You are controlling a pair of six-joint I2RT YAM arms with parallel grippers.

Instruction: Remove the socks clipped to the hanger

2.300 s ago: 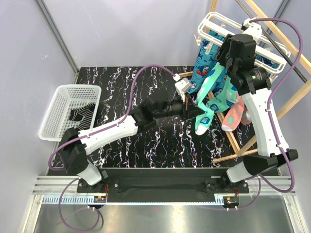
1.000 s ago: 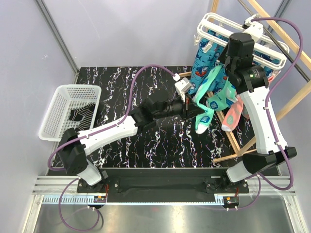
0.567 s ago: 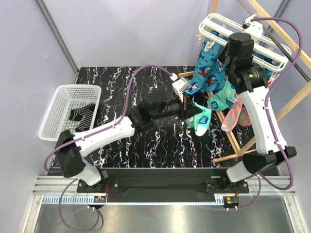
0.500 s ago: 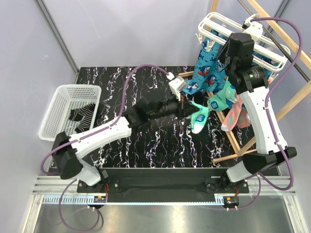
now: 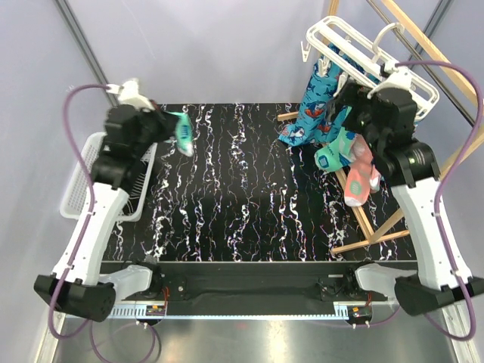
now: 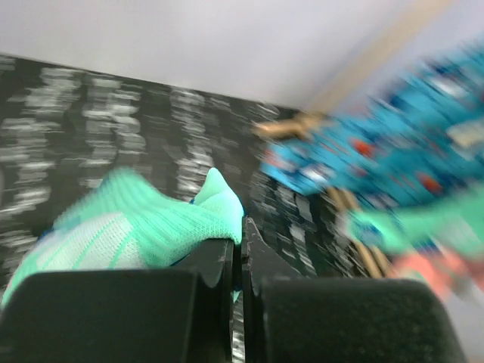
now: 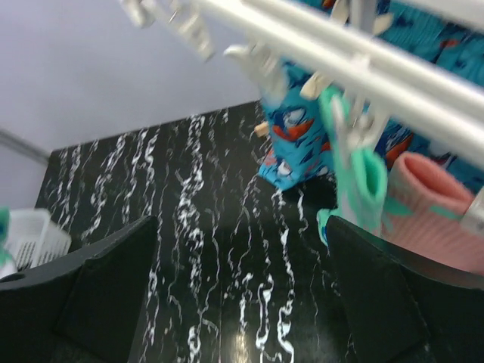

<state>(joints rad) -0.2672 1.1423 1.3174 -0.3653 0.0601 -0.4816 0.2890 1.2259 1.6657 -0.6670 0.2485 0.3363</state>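
a mint-green sock (image 6: 144, 227) is pinched between the closed fingers of the left gripper (image 6: 240, 236), near a white basket (image 5: 79, 170). the right gripper (image 7: 240, 227) is spread wide with nothing held. the hanger (image 7: 302, 45) and other socks (image 7: 302, 144) are seen just above and beyond its fingers.

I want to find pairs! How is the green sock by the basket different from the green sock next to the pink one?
The green sock by the basket is off the white hanger, pinched in the shut left tool. The green sock by the pink sock hangs clipped to that hanger. The first is at the table's left side, the second at its right. Both look the same mint green.
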